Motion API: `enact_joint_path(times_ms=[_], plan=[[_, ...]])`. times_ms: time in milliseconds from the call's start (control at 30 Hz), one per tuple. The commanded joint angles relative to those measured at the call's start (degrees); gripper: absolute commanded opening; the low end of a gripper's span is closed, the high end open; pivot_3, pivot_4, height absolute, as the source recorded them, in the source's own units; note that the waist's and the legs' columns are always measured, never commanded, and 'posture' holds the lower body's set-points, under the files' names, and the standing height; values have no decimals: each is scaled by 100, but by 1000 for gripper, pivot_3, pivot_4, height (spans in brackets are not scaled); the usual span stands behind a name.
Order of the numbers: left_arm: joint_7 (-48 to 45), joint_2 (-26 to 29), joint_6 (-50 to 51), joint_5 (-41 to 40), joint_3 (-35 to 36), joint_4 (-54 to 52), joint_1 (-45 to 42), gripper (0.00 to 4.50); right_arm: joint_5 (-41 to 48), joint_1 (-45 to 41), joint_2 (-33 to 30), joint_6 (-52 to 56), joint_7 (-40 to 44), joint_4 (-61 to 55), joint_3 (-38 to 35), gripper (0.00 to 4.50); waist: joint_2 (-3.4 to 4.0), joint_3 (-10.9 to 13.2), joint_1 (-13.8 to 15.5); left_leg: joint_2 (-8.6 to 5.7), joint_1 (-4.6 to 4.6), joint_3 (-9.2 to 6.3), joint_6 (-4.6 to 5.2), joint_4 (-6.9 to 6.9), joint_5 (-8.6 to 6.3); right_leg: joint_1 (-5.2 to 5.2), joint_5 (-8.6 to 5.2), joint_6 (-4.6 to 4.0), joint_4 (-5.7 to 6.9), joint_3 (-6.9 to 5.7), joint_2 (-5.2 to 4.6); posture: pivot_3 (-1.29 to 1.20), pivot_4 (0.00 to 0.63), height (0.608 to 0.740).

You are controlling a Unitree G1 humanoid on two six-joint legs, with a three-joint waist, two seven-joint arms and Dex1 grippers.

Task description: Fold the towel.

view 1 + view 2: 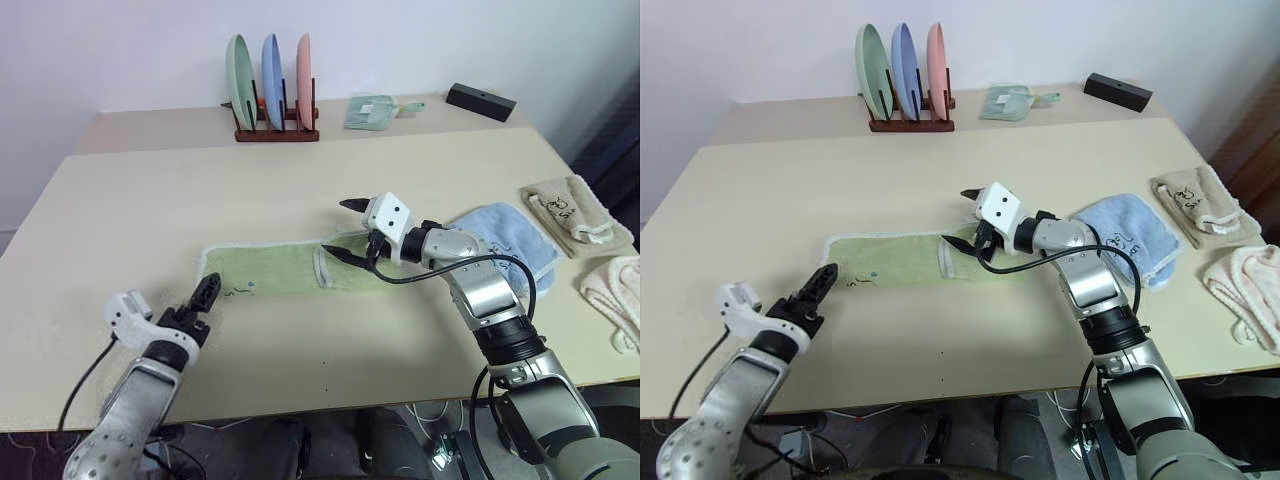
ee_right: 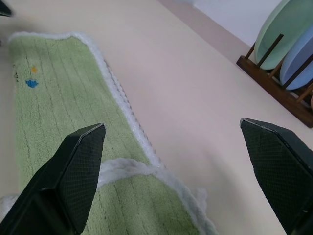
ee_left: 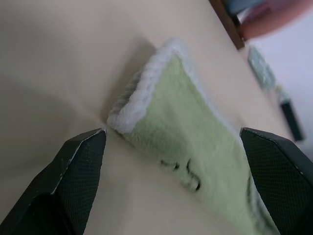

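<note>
Both grippers are held wide apart and empty: the left gripper (image 1: pixel 205 298) just off the green towel's (image 1: pixel 275 272) end, the right gripper (image 1: pixel 345 230) above its folded part.

The towel (image 1: pixel 275 272) was light green with whitish edging, a dark embroidered mark and small blue and orange dots. Beside it lay a light blue towel (image 1: pixel 510 240); beyond stood green, blue and pink plates (image 1: pixel 270 82).

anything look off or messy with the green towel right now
Slightly. The towel lies as a long strip, and the flap folded over its right end sits askew, its white edge curving rather than lining up. Both claws, left and right, are open, holding nothing.
</note>
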Motion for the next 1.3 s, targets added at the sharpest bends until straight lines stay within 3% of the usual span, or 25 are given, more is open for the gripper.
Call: enact_joint_path(times_ms=[33,167,267,500,767,900,1033,1200,1300], plan=[[575,-39,-324,-508,-14,122,-193,4469,-29,-19,1,-107,-68,-206,-88,4491,0,0,-11,0,0,0,0,0,0,0,0,0,0,1,0,0,150,740],[1160,-166,-665,-817,1,698,-587,4469,-67,156,-7,-58,-198,-403,-97,4491,0,-1,-2,1,1,2,-2,-2,1,-3,0,0,0,3,2,0,150,740],[1292,-123,-848,-784,1,859,-760,3623,-107,244,17,-29,-250,-514,-71,4491,-2,-2,0,-1,6,2,-3,1,2,5,0,0,1,3,0,0,150,740],[994,69,-1162,-562,32,762,-768,46,-162,354,19,22,-331,-670,-36,4491,-2,-2,-3,0,5,2,-4,-1,2,2,0,0,2,4,2,0,150,740],[-441,1805,-1207,60,713,576,-711,46,-149,363,-72,84,-318,-647,-119,4491,-3,-1,-15,2,4,3,-5,-6,3,-2,-1,-1,1,6,6,0,150,740],[-1330,2786,-858,590,472,437,-693,46,-96,341,-60,168,-338,-598,-168,4491,-2,-1,-6,0,3,3,-5,-6,3,-2,-1,-1,1,6,6,0,150,740],[-2503,3493,-503,1302,-514,-7,-858,46,-31,294,11,266,-407,-492,-223,4491,-5,-1,-5,-3,1,0,-4,-5,2,2,-1,-1,-3,4,2,0,150,740],[-3542,3739,-50,2369,-2371,-200,-1807,46,-52,362,29,268,-436,-434,-207,4491,-4,-1,-19,-1,0,-1,-5,-7,2,-3,0,-1,0,3,3,0,150,740],[-3763,3709,66,3057,-3021,-42,-2158,46,-64,358,49,275,-465,-390,-228,4491,-4,-1,-63,-2,-1,2,-4,-10,2,-5,0,-1,-3,6,3,0,150,740]])
